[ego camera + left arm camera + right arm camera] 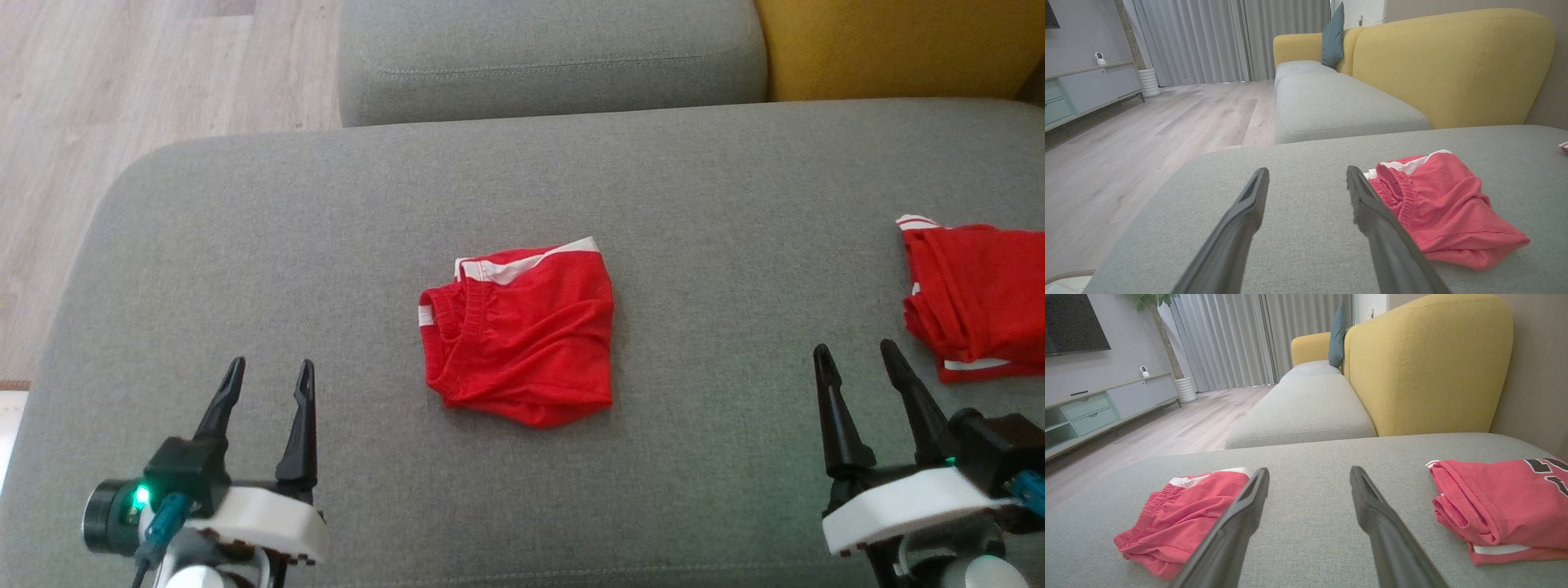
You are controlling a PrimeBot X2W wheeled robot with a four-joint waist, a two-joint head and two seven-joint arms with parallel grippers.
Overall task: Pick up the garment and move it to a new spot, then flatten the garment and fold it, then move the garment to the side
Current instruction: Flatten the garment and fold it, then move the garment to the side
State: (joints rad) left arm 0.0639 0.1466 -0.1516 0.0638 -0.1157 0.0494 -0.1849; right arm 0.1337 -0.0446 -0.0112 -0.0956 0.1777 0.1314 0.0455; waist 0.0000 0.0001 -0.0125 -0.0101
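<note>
A red garment [522, 335] with white trim and an elastic waistband lies folded in the middle of the grey cushion [326, 212]. In the left wrist view the garment [1445, 212] sits just right of the fingers; in the right wrist view the garment [1180, 518] lies to the left. My left gripper [271, 378] hovers open at the lower left, apart from the garment, nothing between its fingers. My right gripper [857, 359] stands open at the lower right, also holding nothing.
A second folded red garment [976, 298] with white trim and black numbering [1545, 467] lies at the cushion's right edge, close to my right gripper. Beyond are another grey seat [547, 57], a yellow backrest [890, 45] and wooden floor [98, 106] to the left.
</note>
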